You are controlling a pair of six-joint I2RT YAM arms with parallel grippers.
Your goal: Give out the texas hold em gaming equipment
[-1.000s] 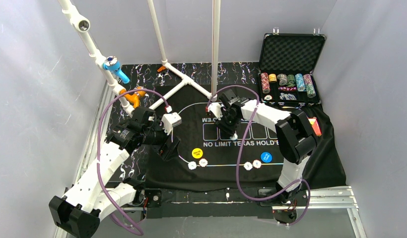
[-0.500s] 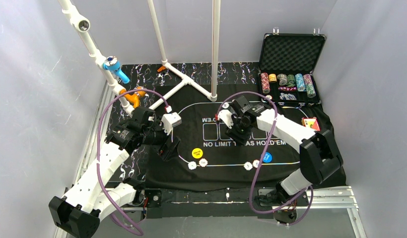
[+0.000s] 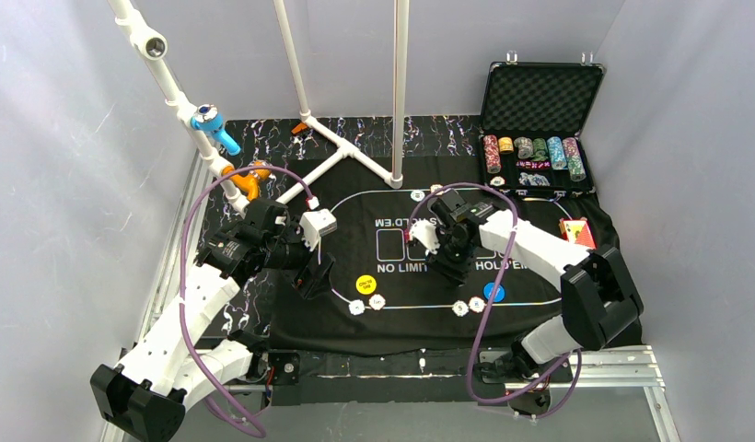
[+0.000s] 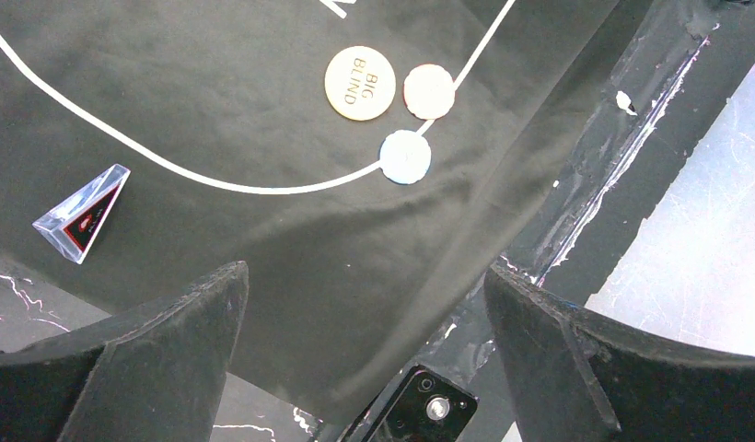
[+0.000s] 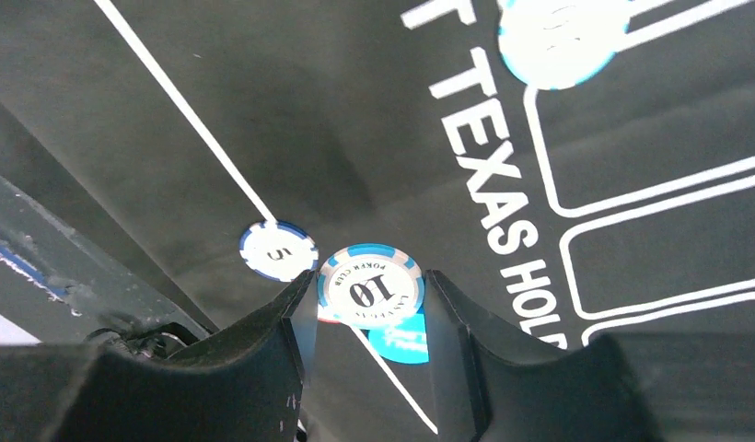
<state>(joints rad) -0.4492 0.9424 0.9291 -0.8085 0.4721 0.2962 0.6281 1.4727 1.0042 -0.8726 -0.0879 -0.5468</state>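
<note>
A white "10" poker chip [image 5: 367,289] with light-blue edge marks sits pinched between the fingertips of my right gripper [image 5: 367,296], which hovers above the mat's near right part [image 3: 450,262]. Below it lie the blue button disc [image 5: 403,339] and a white "5" chip [image 5: 279,250]; in the top view the blue disc [image 3: 493,292] has two pale chips [image 3: 468,306] beside it. My left gripper [image 4: 365,276] is open and holds nothing, near the mat's left edge [image 3: 317,274]. Ahead of it lie the yellow "BIG BLIND" disc [image 4: 360,83] and two pale chips [image 4: 417,124].
The open black case [image 3: 540,129] with chip stacks stands at the back right. A red card pack [image 3: 576,230] lies on the mat's right side. Two chips rest at the far white line. A clear wedge [image 4: 84,212] lies left. White pipes [image 3: 399,92] rise behind.
My right gripper has carried the "10" chip from the mat's middle toward the near right, and its elbow has swung right. The left arm has stayed still.
</note>
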